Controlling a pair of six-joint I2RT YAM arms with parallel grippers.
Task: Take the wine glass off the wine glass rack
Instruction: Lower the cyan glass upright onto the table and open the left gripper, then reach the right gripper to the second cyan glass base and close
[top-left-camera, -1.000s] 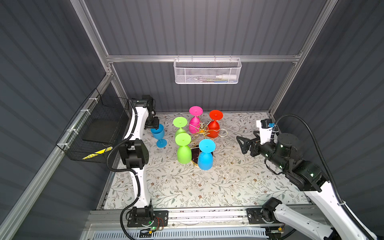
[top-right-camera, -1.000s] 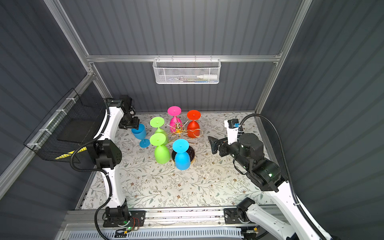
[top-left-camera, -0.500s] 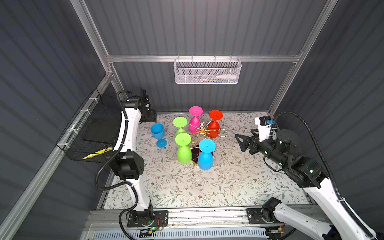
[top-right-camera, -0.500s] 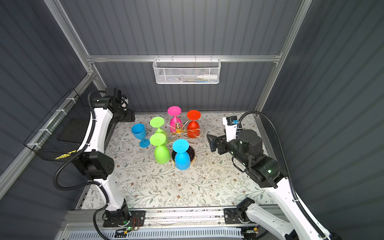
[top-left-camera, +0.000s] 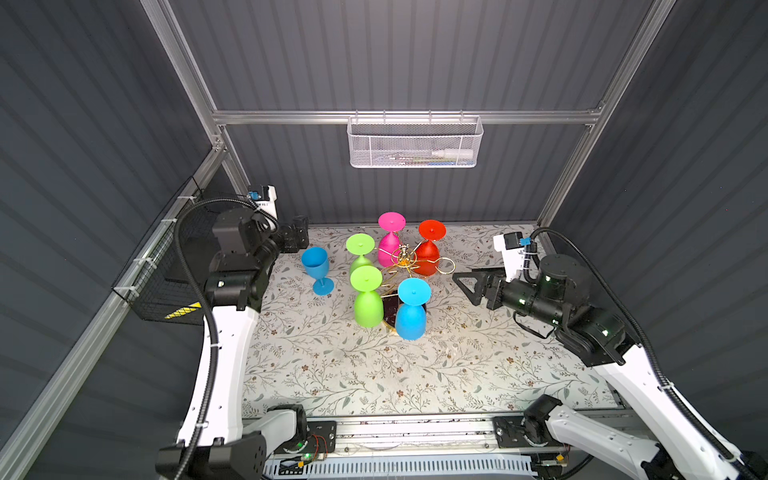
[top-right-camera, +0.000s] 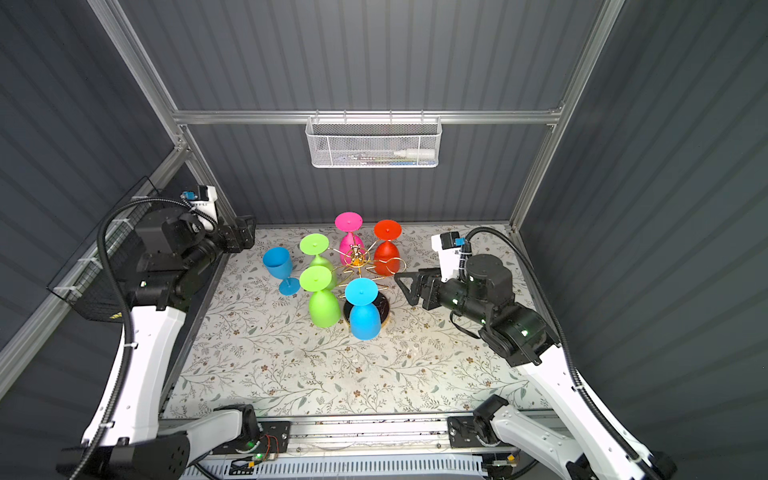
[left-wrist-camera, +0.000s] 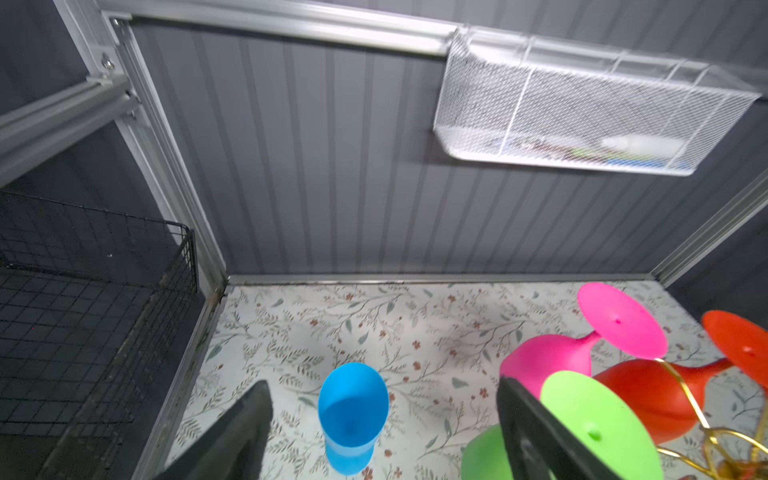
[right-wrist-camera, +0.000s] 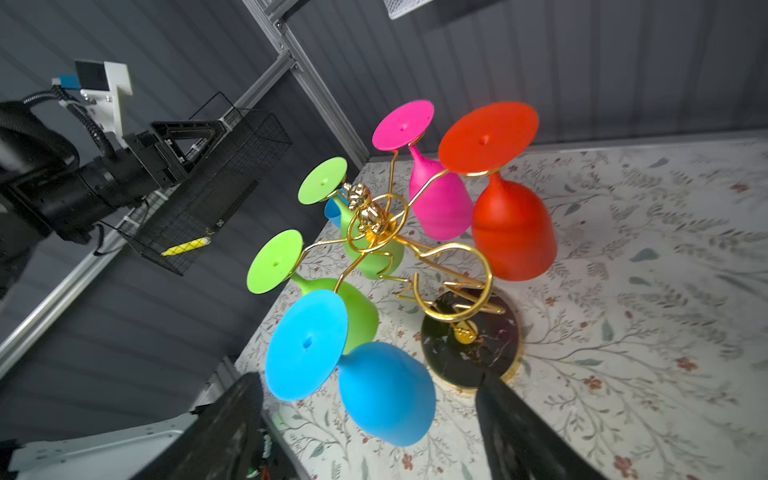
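Observation:
The wine glass rack (top-left-camera: 405, 259) (top-right-camera: 356, 258) is a gold wire stand on a round black base (right-wrist-camera: 469, 340). Pink (top-left-camera: 390, 249), red (top-left-camera: 428, 257), two green and one blue wine glass (top-left-camera: 410, 316) (right-wrist-camera: 384, 395) hang upside down from it. Another blue wine glass (top-left-camera: 316, 266) (left-wrist-camera: 353, 409) stands upright on the mat, left of the rack. My left gripper (top-left-camera: 299, 237) (left-wrist-camera: 382, 384) hovers open and empty high above the mat, in front and to the left of that glass. My right gripper (top-left-camera: 465, 284) (right-wrist-camera: 365, 378) is open and empty, just right of the rack's empty loop and facing the hanging blue glass.
A white mesh basket (top-left-camera: 415, 143) hangs on the back wall. A black wire basket (top-left-camera: 166, 266) is fixed along the left side, close to the left arm. The floral mat (top-left-camera: 374, 374) covers the table in front of the rack.
My left gripper has risen up and away from the standing blue glass. My right gripper has moved a little left toward the rack. The glasses have not moved.

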